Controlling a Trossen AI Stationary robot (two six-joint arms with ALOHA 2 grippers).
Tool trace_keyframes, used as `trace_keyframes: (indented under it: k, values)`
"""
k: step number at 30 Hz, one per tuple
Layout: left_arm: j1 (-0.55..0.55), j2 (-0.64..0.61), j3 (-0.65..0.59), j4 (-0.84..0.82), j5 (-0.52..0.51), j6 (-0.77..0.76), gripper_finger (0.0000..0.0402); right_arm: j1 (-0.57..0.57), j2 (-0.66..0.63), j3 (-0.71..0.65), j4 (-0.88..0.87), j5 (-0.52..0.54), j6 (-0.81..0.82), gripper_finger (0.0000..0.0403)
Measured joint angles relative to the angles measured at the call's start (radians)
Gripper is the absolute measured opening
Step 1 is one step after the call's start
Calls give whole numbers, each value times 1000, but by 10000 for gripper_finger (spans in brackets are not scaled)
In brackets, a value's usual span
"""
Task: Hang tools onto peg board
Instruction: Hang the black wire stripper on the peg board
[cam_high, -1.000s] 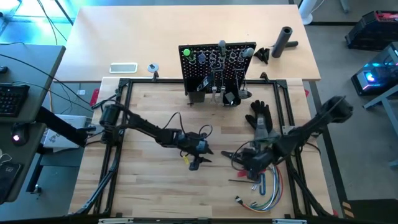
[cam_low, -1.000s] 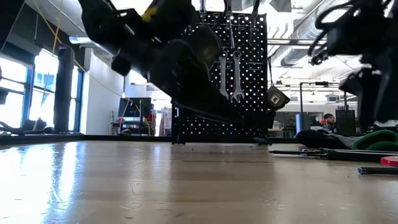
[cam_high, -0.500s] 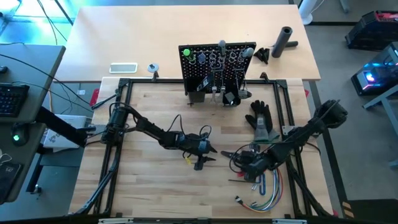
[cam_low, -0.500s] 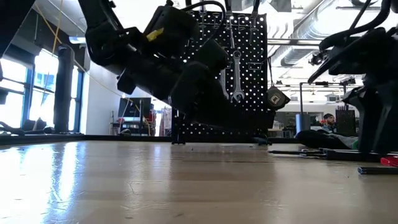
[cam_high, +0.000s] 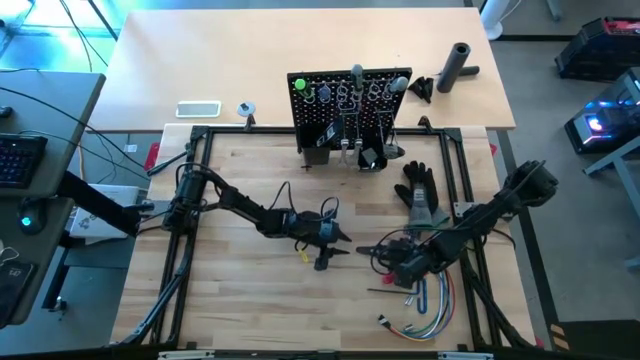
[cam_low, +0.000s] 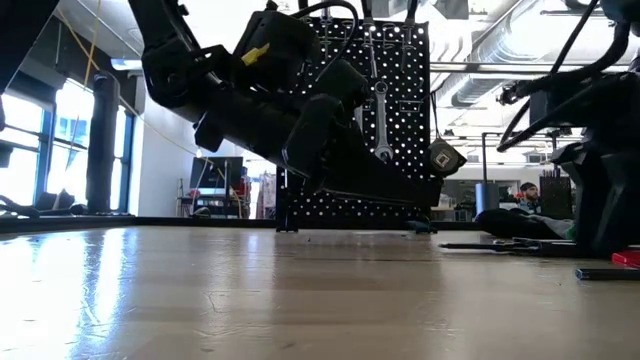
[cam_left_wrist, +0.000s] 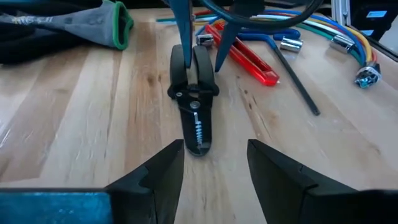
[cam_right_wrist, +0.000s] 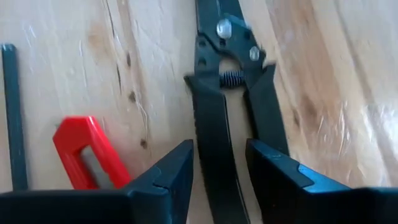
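From above, the peg board (cam_high: 348, 108) stands upright at the bench's (cam_high: 230, 300) far edge with several tools already hung, while the black pliers (cam_high: 372, 247) lie flat between the left gripper (cam_high: 336, 248) and right gripper (cam_high: 400, 268), probably so both can reach them. At bench height, the board (cam_low: 400, 110) with its wrenches (cam_low: 381, 120) shows behind the left arm, an open workshop beyond. The left wrist view has narrow, empty jaws facing the pliers' nose (cam_left_wrist: 195, 93) on pale wood; the right wrist's jaws straddle one pliers handle (cam_right_wrist: 214, 143) beside a red-handled tool (cam_right_wrist: 87, 155), not visibly clamped.
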Motion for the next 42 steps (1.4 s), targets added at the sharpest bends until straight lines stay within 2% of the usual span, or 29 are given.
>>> trace_keyframes:
  k: [8, 11, 24, 33, 38, 42]
  values:
    - [-2, 0, 0, -16, 5, -11, 155, -30, 47, 4, 81, 19, -74, 72]
    - [-3, 0, 0, -30, 19, -11, 151, -47, 82, 5, 139, 21, -115, 57]
    - [-7, 0, 0, -127, -12, -10, 144, -115, 117, 3, 302, 0, -245, 72]
    - [-8, 0, 0, -208, -97, -8, 144, -118, 118, 2, 322, -2, -269, 72]
    - [-8, 0, 0, -201, -98, -10, 142, -118, 118, 2, 323, -3, -278, 73]
    - [-8, 0, -1, -186, -97, -9, 124, -118, 118, 1, 334, -8, -292, 73]
